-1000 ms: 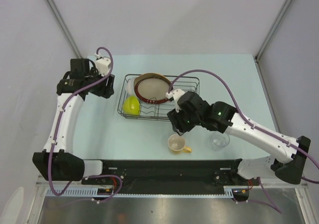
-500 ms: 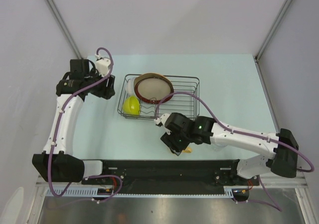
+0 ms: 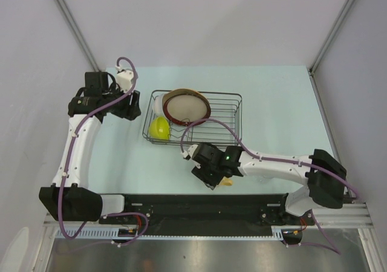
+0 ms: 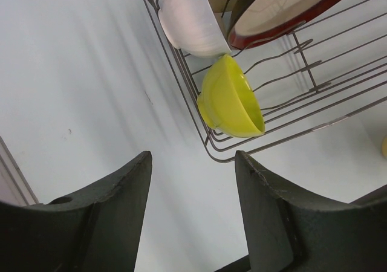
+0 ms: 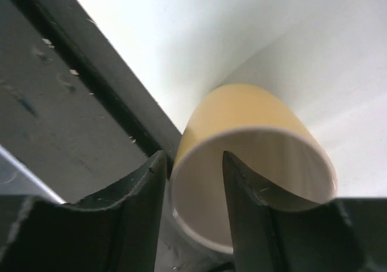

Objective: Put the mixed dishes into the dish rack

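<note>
right gripper [image 5: 192, 163] is down at the front edge of the table [image 3: 272, 103], right over the cream cup [image 5: 254, 127]. the wrist view shows its fingers straddling the cup's near wall, one outside and one dipped inside the mouth. they're apart, with a sliver of space between the inner finger and the rim, so no pinch on it. from above, only the cup's yellow handle [image 3: 227, 181] pokes out from under the wrist, just beside the black front rail [image 3: 181, 202].

over on the left, the left gripper [image 4: 192, 160] hangs beside the dish rack [image 3: 236, 112], fingers spread wide and holding nothing. in the rack's left end sit the white bowl [image 4: 190, 18] and the lime-green bowl [image 4: 233, 100], both tipped on their sides. the red-rimmed plate [image 3: 186, 107] leans next to them.
</note>
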{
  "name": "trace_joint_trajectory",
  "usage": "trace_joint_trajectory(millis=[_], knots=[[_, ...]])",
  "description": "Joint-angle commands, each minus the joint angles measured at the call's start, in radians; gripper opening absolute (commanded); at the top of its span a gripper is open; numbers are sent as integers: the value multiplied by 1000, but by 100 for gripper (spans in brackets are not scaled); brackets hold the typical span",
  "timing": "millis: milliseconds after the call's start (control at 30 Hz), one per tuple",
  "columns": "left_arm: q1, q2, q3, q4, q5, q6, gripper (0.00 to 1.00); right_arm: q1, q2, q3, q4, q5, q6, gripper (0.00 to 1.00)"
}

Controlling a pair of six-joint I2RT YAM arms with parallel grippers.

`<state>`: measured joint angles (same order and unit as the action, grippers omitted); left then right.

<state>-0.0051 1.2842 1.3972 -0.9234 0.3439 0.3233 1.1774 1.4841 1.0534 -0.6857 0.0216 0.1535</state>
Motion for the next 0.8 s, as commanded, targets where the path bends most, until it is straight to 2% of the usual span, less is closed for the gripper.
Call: trace_joint_trajectory(millis=[0,100,133,233,400,467,500,567,600,633,667,733,767], knots=[[2,-33,35,21,21,-21,62,-22,44,-44,77,12,-22,42],[2,-31,63,14,21,-27,62,-45,45,-53,89,18,-11,30],[2,-31,71,14,20,-36,62,-54,42,-53,91,17,-2,21],[2,-31,95,17,10,-49,60,-81,4,-49,101,23,15,0],[2,-33,134,32,72,-89,60,-174,-198,40,133,-81,76,0],[2,-29,146,38,171,-121,61,-281,-263,75,172,-225,136,0],[2,-22,160,41,205,-131,62,-338,-330,77,240,-358,171,0],[2,-8,189,40,320,-176,70,-496,-379,74,376,-489,300,0],[2,9,197,40,363,-191,74,-540,-396,69,437,-617,348,0],[2,20,206,41,401,-220,84,-617,-412,62,502,-670,398,0],[2,30,218,43,481,-236,89,-642,-410,47,638,-713,459,0],[-7,58,227,53,553,-283,93,-689,-388,40,769,-791,608,0],[-15,66,232,63,625,-299,93,-700,-378,34,908,-810,660,0]])
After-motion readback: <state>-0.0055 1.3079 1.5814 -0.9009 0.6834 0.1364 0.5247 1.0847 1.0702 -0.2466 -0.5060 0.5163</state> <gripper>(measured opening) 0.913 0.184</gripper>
